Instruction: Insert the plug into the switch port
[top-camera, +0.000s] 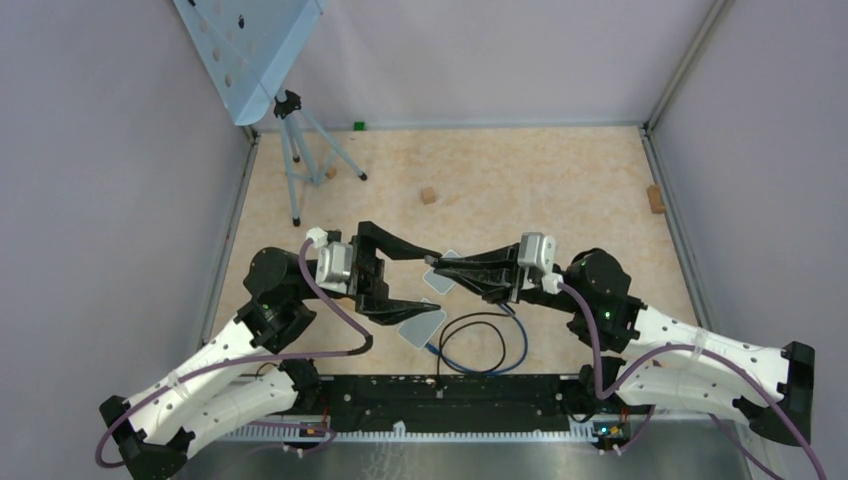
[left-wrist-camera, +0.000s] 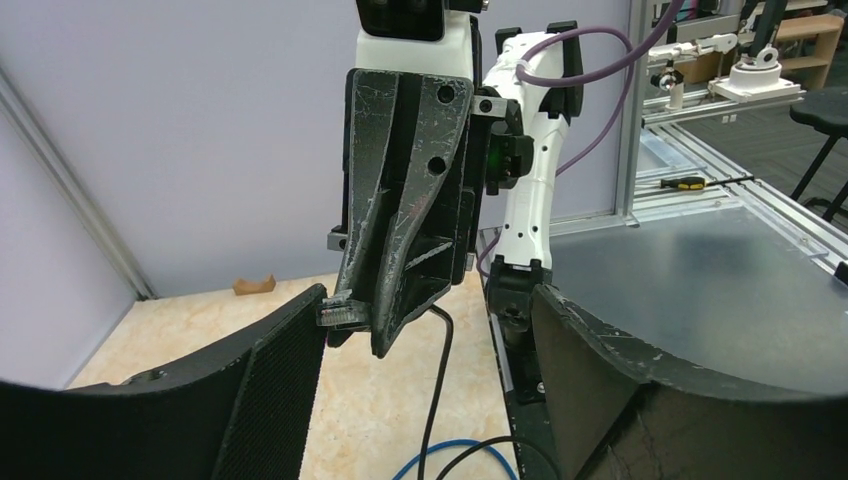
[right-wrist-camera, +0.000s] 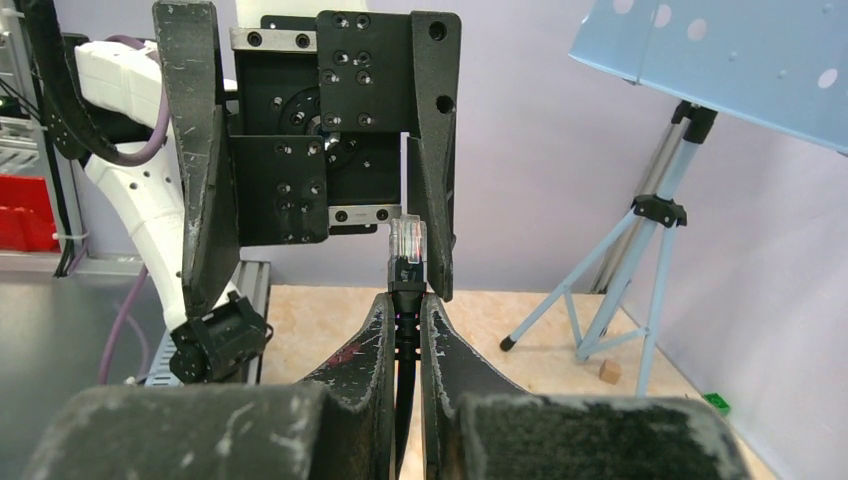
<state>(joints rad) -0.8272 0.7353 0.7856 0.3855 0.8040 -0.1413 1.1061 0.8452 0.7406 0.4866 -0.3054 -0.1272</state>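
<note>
Right wrist view puts the RJ45 plug (right-wrist-camera: 407, 240) dead centre: 1 clear plastic connector standing tip-up, with the right gripper (right-wrist-camera: 406, 305) clenched on the black boot just below it. The plug is in the air between the 2 grippers, right beside 1 finger (right-wrist-camera: 436, 150) of the left gripper (top-camera: 432, 286), whose jaws stand wide apart and hold nothing.

The plug looks light and rigid, but its latch tab and clear shell are probably brittle, so squeezing the head would be a mistake. The boot is the sensible place to hold it, since that leaves the nose free to enter a port. The 1 black cable (left-wrist-camera: 437, 385) behind it is limp and springy, and its loop on the table will likely tug sideways while the plug is being lined up. A blue stretch also shows; whether it belongs to the same cable, I cannot tell.

Under the fingers lie 2 pale blue-grey panels (top-camera: 421, 326). They may be the switch, but no port is visible in any view. Also present are 3 small wooden blocks (top-camera: 428, 195) and 1 tripod (top-camera: 300, 160).
</note>
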